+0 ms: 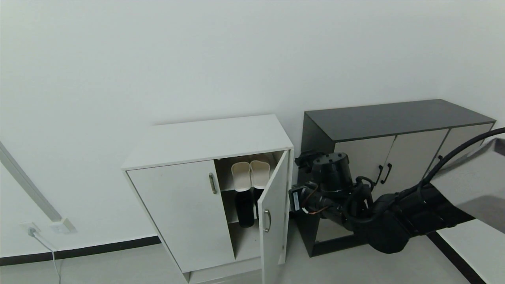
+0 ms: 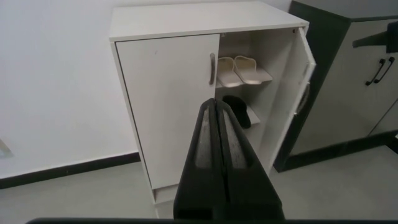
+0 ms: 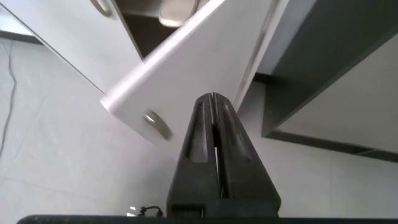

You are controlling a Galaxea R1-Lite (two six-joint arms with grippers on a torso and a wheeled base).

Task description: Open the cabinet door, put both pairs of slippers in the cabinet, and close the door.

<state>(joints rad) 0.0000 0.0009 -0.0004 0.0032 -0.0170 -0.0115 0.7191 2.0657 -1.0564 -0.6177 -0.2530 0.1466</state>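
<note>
The right claw (image 3: 213, 95) is clenched, with its two fingers pressed together and nothing between them. Its tip is at the outer face of the right door (image 1: 272, 205) of the cabinet (image 1: 205, 138), near the handle (image 3: 157, 124); I cannot tell if it really touches the panel. The left claw (image 2: 216, 102) is also clenched and holds nothing. It hangs in front of the cabinet, well apart from it, and points toward the gap between the two doors.

The right door stands partly open and swings out toward 5 o'clock in the head view. The left door (image 1: 181, 213) is shut. Both pairs are inside: the white slippers (image 1: 250, 173) lie side by side on the upper shelf, and the black slippers (image 1: 244, 209) are on the shelf below, at 6 o'clock from the white pair, one of them partly hidden by the door edge.

At 3 o'clock from the cabinet stands a dark sideboard (image 1: 394, 118), just beside it, and the right arm (image 1: 355, 201) lies in front of it, behind the open door. At 9 o'clock, low on the wall, there is a wall socket (image 1: 29, 228) with a cable.
</note>
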